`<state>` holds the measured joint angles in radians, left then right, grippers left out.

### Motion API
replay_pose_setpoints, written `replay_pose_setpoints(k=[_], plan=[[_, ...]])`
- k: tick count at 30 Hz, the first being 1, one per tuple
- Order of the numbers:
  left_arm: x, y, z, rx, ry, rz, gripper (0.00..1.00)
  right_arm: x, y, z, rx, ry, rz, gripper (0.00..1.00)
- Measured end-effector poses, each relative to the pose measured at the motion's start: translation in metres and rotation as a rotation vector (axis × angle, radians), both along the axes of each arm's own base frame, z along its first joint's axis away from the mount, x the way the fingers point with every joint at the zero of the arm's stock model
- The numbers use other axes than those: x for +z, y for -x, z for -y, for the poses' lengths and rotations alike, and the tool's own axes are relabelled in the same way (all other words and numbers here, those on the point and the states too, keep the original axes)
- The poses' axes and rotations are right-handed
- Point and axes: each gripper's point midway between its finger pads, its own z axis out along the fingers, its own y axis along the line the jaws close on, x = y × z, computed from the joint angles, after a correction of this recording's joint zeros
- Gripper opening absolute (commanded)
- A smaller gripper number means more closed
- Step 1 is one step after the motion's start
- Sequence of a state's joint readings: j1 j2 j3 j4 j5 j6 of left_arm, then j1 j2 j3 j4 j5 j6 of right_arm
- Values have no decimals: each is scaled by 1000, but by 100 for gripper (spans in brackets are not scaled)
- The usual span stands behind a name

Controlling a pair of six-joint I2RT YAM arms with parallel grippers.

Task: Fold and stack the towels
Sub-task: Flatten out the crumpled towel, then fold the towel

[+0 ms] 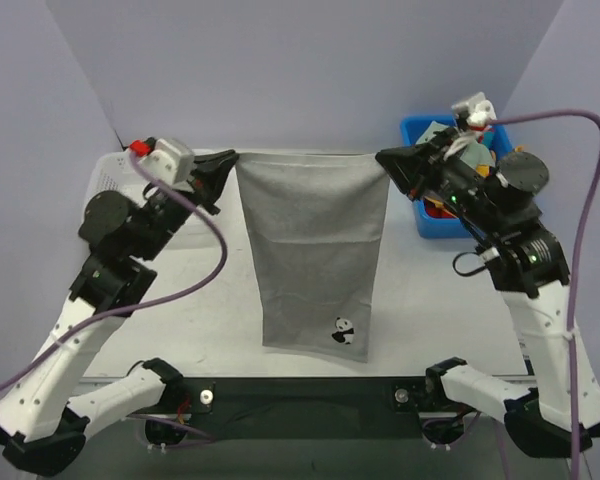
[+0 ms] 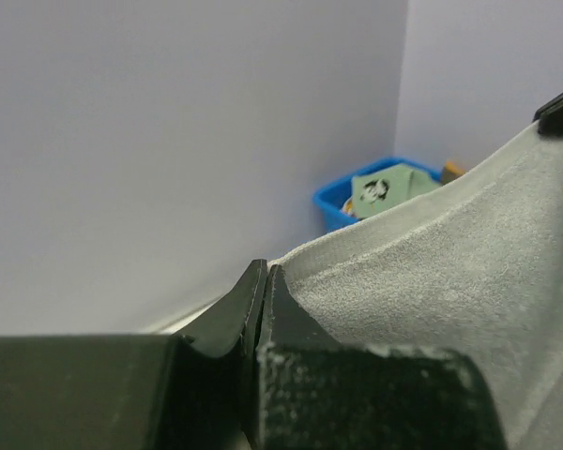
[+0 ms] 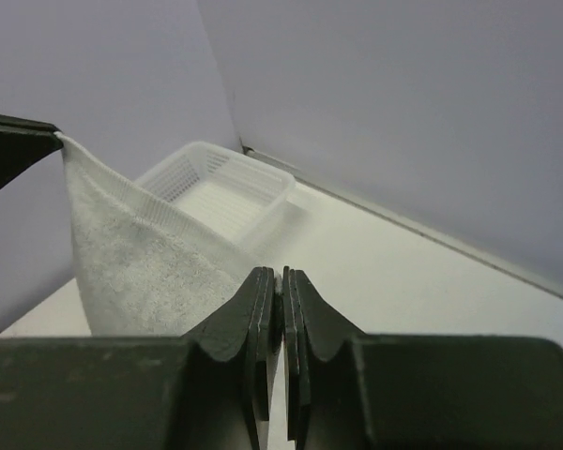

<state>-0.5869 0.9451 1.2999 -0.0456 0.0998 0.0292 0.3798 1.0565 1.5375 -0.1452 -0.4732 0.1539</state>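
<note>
The grey towel [image 1: 315, 250] hangs spread out over the table [image 1: 430, 310], its little panda [image 1: 345, 331] near the bottom. The left gripper [image 1: 223, 165] and the right gripper [image 1: 388, 163] each pinch one top corner, fingers squeezed together on the cloth. Folding looks like it is only starting, so I think both arms must next lower it evenly and lay it smooth, while more towels [image 2: 380, 187] wait in the blue bin [image 1: 432, 222].
</note>
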Motion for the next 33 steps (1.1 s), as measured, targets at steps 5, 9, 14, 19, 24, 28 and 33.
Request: replay_pose_setpoints(k=[5, 9, 14, 19, 24, 28, 33], plan=[[-77, -95, 19, 134, -70, -203, 0, -72, -91, 2, -114, 68, -198, 0], [-176, -173, 26, 234, -149, -394, 0, -175, -168, 0, -165, 163, -413, 0], [-288, -239, 26, 310, -226, -572, 0, -289, -227, 6, -190, 256, -598, 0], [-342, -289, 25, 339, -221, -644, 0, -349, -268, 13, -183, 290, -632, 0], [-345, -313, 26, 331, -172, -632, 0, -368, -286, 16, -143, 295, -600, 1], [-338, -315, 30, 297, -134, -618, 0, -367, -288, 17, -119, 289, -573, 1], [-343, -284, 30, 241, -118, -657, 0, -380, -263, 19, -100, 293, -609, 1]])
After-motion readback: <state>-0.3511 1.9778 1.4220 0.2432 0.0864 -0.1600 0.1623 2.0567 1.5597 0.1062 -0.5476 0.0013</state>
